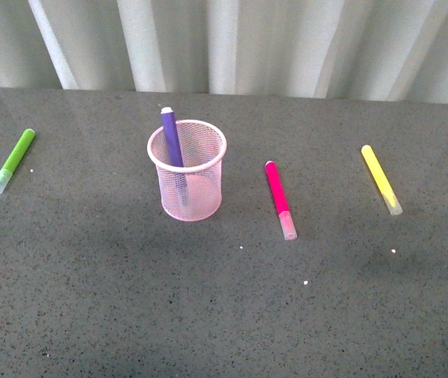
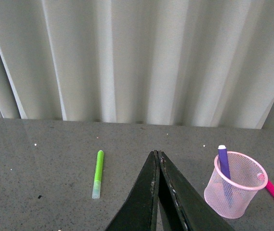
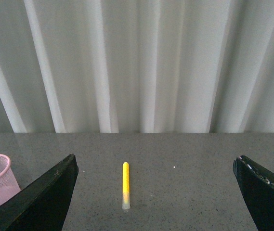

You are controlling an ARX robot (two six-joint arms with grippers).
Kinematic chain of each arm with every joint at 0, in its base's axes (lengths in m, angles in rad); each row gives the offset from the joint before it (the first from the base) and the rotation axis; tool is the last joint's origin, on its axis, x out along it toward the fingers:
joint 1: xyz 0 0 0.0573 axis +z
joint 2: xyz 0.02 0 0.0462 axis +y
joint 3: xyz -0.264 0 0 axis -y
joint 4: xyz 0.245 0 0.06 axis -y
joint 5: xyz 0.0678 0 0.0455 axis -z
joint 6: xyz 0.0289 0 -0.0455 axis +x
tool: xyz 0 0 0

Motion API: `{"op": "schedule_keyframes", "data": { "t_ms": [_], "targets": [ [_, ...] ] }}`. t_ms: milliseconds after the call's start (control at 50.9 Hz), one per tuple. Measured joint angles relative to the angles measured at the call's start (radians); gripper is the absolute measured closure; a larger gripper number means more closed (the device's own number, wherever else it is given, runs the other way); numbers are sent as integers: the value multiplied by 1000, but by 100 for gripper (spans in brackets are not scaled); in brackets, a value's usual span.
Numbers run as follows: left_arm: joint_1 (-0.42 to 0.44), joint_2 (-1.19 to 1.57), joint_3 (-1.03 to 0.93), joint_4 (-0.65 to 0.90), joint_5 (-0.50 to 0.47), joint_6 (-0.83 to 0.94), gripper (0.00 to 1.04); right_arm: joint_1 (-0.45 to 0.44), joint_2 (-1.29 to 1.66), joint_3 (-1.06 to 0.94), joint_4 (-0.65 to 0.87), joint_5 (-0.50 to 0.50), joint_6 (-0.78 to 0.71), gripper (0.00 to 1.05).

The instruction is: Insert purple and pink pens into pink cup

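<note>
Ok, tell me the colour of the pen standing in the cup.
Purple; the pen shows best in front view.

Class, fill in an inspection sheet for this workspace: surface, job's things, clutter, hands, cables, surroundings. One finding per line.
Surface: grey speckled tabletop with a few white specks.
Job's things: purple pen stands tilted inside the pink cup; pink pen lies flat to the cup's right, apart from it.
Clutter: green marker lies far left; yellow marker lies far right.
Hands: left hand shut, empty; right hand open, empty.
Cables: nothing seen.
Surroundings: white pleated curtain behind the table.
</note>
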Motion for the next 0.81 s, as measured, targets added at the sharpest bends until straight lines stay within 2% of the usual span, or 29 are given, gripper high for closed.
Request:
{"op": "schedule_keyframes", "data": {
  "t_ms": [805],
  "targets": [
    [0,-274,0,-268,0,0,101,0,0,0,0,0,0,7]
  ]
}}
